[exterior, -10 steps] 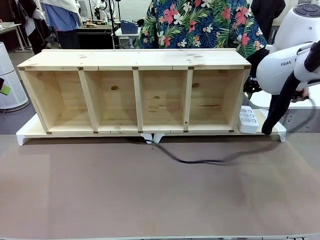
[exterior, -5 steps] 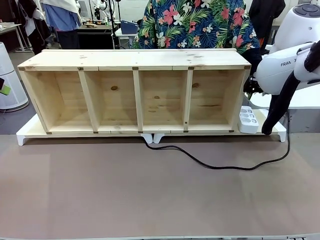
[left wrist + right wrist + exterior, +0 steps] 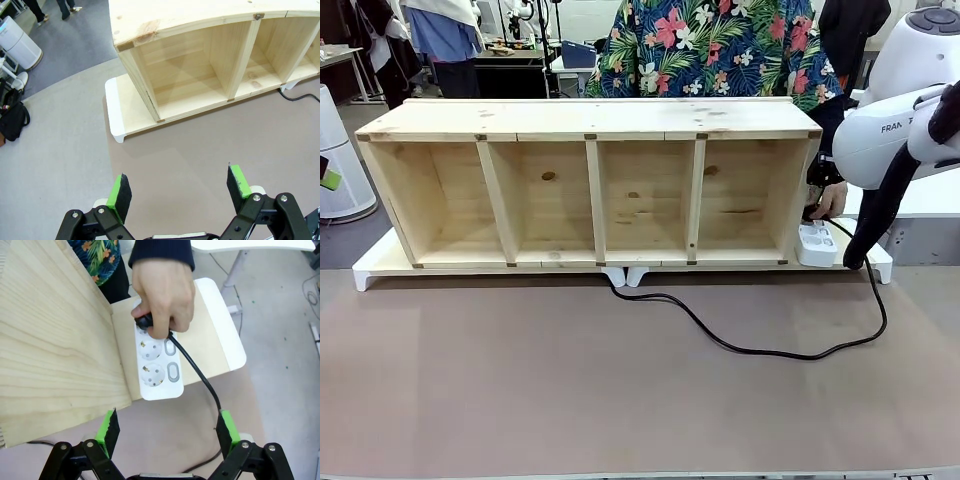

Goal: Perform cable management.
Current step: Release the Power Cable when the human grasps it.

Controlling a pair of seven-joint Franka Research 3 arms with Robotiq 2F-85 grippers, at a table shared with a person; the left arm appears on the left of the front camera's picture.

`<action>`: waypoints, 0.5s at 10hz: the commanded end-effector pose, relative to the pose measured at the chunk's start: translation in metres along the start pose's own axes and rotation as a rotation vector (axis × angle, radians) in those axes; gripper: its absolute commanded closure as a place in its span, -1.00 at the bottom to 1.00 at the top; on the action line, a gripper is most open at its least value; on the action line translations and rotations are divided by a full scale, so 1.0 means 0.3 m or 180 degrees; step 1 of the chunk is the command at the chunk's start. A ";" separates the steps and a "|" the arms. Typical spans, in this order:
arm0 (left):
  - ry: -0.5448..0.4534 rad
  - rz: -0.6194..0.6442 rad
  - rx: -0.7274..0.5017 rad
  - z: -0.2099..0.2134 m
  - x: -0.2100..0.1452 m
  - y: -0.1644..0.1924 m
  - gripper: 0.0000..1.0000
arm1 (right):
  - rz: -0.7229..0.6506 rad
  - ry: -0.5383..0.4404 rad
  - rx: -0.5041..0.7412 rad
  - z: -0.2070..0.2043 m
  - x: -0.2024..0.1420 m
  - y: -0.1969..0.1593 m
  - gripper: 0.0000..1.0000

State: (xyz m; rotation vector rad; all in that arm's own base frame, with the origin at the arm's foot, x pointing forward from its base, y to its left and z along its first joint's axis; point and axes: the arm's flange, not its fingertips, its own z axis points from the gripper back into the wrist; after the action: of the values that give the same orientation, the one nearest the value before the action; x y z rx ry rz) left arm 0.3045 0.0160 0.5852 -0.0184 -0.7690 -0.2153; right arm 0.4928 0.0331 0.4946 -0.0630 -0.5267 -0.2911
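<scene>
both fingers wide apart, empty — person's hand [image 3: 162, 290] on cable [image 3: 760, 349] plug at power strip [image 3: 156, 365] beside shelf [image 3: 590, 180] edge

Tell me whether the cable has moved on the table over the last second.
Yes. The cable now loops nearer the front view's bottom edge, farther from the wooden shelf, its end running up to the power strip.

The person's hand [image 3: 162, 292] covered the plug end of the cable [image 3: 200, 372] and the top sockets of the power strip [image 3: 157, 367], so whether the pins were seated could not be told. Below the strip, the cable ran behind the right gripper's pad [image 3: 225, 432]. Left of the strip, it vanished under the shelf [image 3: 590, 180].
</scene>
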 end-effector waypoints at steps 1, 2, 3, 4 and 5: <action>0.0014 0.0016 -0.0007 0.000 -0.002 0.005 -1.00 | -0.0002 0.0016 -0.0007 -0.002 -0.001 -0.001 -1.00; 0.0014 0.0016 -0.0007 0.000 -0.002 0.005 -1.00 | -0.0002 0.0016 -0.0007 -0.002 -0.001 -0.001 -1.00; 0.0014 0.0016 -0.0007 0.000 -0.002 0.005 -1.00 | -0.0002 0.0016 -0.0007 -0.002 -0.001 -0.001 -1.00; 0.0014 0.0016 -0.0007 0.000 -0.002 0.005 -1.00 | -0.0002 0.0016 -0.0007 -0.002 -0.001 -0.001 -1.00; 0.0014 0.0016 -0.0007 0.000 -0.002 0.005 -1.00 | -0.0002 0.0016 -0.0007 -0.002 -0.001 -0.001 -1.00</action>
State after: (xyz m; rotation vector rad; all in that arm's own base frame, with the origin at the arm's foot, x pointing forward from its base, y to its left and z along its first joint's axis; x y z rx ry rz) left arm 0.3045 0.0160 0.5852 -0.0184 -0.7690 -0.2153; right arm 0.4928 0.0331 0.4946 -0.0630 -0.5267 -0.2911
